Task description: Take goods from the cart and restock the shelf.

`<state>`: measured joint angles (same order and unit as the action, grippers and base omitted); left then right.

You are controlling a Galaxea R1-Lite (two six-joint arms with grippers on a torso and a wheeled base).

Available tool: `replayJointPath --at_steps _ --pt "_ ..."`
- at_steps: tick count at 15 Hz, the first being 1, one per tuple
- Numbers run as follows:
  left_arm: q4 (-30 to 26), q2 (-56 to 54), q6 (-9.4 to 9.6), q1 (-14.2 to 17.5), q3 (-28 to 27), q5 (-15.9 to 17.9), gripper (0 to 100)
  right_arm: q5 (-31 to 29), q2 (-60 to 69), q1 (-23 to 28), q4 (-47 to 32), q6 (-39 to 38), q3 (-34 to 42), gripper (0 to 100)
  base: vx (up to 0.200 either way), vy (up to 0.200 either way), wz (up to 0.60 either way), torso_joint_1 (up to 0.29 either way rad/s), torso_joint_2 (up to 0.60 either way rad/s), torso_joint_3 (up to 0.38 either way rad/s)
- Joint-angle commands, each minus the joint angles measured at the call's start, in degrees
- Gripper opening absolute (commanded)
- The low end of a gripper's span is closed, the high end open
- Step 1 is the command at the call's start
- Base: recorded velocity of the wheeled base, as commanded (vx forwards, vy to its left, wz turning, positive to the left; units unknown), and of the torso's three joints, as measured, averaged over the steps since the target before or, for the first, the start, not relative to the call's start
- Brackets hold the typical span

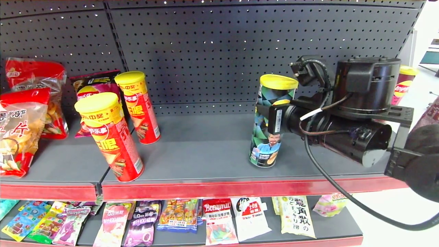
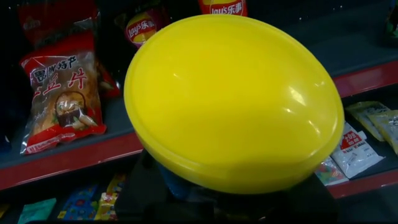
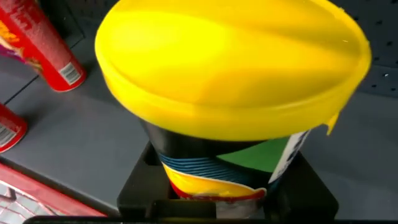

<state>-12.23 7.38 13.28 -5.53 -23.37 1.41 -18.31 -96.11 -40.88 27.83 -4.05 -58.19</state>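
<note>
A chip can [image 1: 273, 90] with a yellow lid and a green and black pattern stands on the grey shelf [image 1: 205, 147], right of its middle and leaning slightly. My right gripper [image 1: 274, 118] is shut on its upper half from the right side. In the right wrist view the same can [image 3: 230, 74] sits between the dark fingers [image 3: 134, 190]. In the left wrist view another can's yellow lid [image 2: 230, 99] is very close, held in my left gripper [image 2: 224, 202] in front of the shelves. Little of that can's body shows.
Two red chip cans [image 1: 111, 140] [image 1: 139, 109] stand left of centre. Snack bags [image 1: 20, 130] lie at the far left, a purple bag [image 1: 94, 85] behind them. A red can [image 1: 404, 84] stands at the far right behind my arm. Sachets [image 1: 219, 219] line the lower shelf.
</note>
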Motion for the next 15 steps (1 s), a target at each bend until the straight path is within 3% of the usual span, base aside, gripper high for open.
replayJointPath --at_steps 1,6,15 --pt "0.0 0.0 0.0 0.0 0.0 0.0 0 -0.7 -0.1 -2.4 0.0 -0.1 0.7 0 0.0 0.0 0.0 0.0 0.0 0.0" --pt "-0.5 -0.2 0.0 0.0 0.0 0.0 0 -4.8 -2.9 -2.5 2.1 0.5 0.9 0 0.0 0.0 0.0 0.0 0.0 0.0" --pt "-1.2 -0.1 0.0 0.0 0.2 0.1 0 -6.6 -2.0 -2.8 2.2 1.1 3.7 0 0.0 0.0 0.0 0.0 0.0 0.0"
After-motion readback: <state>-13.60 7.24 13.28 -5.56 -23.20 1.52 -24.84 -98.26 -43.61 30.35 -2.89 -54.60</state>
